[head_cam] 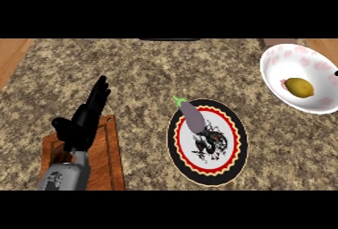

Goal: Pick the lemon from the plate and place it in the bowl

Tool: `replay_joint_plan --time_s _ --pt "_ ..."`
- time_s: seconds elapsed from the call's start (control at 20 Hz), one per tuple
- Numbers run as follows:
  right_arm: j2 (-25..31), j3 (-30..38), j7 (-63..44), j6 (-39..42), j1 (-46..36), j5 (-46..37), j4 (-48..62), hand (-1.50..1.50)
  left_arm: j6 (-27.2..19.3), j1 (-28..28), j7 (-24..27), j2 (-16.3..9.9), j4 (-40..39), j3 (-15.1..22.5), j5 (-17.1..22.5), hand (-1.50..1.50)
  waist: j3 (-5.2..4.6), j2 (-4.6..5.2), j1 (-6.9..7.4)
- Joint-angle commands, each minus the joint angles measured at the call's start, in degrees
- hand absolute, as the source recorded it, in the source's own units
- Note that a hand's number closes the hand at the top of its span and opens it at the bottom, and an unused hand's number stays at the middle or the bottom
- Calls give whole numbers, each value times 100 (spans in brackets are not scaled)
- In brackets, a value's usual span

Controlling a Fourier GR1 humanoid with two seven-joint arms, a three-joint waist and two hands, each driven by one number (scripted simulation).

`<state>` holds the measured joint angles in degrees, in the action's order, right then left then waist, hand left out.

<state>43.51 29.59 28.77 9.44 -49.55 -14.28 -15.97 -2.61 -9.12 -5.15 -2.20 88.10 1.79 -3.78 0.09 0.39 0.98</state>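
Note:
The yellow lemon (299, 87) lies inside the white bowl (280, 60) with pink spots at the upper right. The round plate (179, 152), black-rimmed with a red and yellow ring, sits at the centre. A purple eggplant (192, 115) with a green stem rests on the plate's upper left part. My left hand (82, 120) stands open at the left, fingers pointing up, well apart from the plate and holding nothing. A small black speck at the right edge beside the bowl may be my right hand (336, 71); nothing more of it shows.
A brown wooden board (105, 163) lies on the speckled counter under my left forearm at the lower left. Wooden edges border the counter at the upper left and upper right corners. A dark strip (170, 39) sits at the counter's far edge.

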Motion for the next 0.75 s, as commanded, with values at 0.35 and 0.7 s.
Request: replay_joint_plan --time_s 0.35,0.7 --pt "516 268 715 1507 829 478 301 -150 -64 126 -47 70 223 157 -152 0 7 14 30" --pt "518 150 939 1810 1272 603 61 -150 186 232 134 -91 170 -52 77 0 0 -10 -22"
